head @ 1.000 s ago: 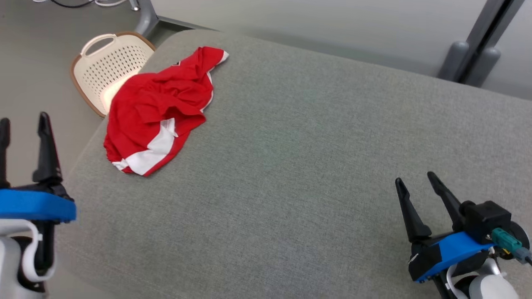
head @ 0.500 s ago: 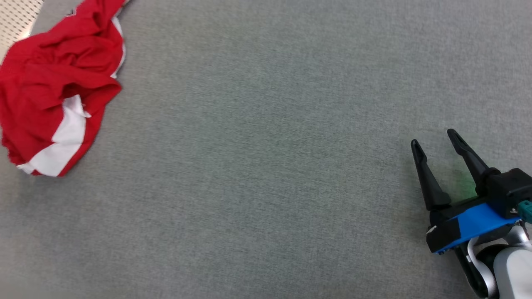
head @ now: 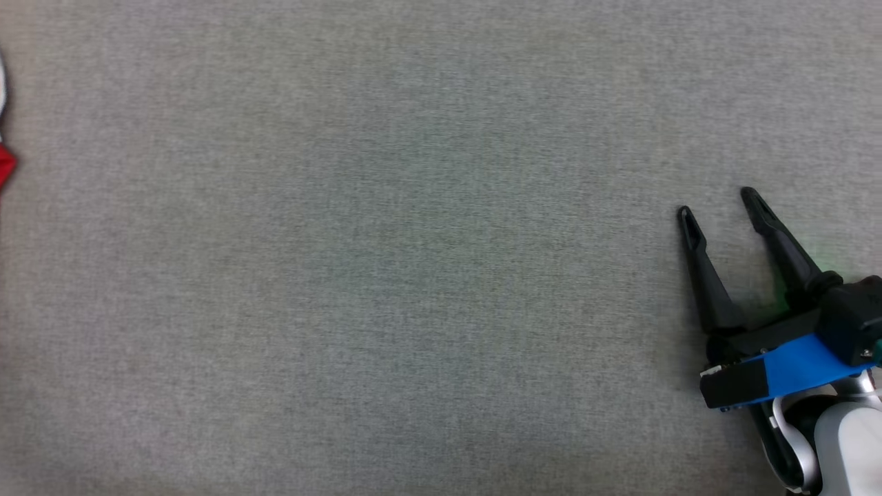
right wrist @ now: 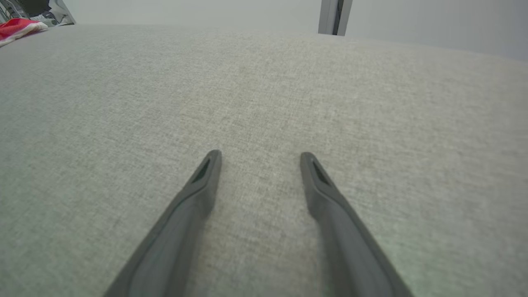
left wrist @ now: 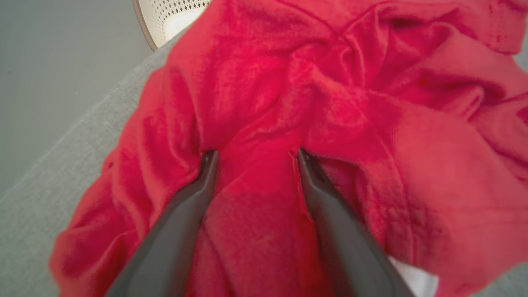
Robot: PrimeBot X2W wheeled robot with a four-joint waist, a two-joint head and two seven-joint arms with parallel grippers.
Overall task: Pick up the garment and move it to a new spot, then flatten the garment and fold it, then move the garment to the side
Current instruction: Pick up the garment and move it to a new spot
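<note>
Left fingers (left wrist: pixel 181 222) newly down, apart, on crumpled red garment (left wrist: pixel 371 103)

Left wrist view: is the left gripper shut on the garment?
No, the left gripper is open, its jaws spread wide over the crumpled red garment.

No readable text, labels, brands or numbers in any view (the garment (left wrist: pixel 371 165) seen close up is plain red cloth with a bit of white, no legible print).
</note>
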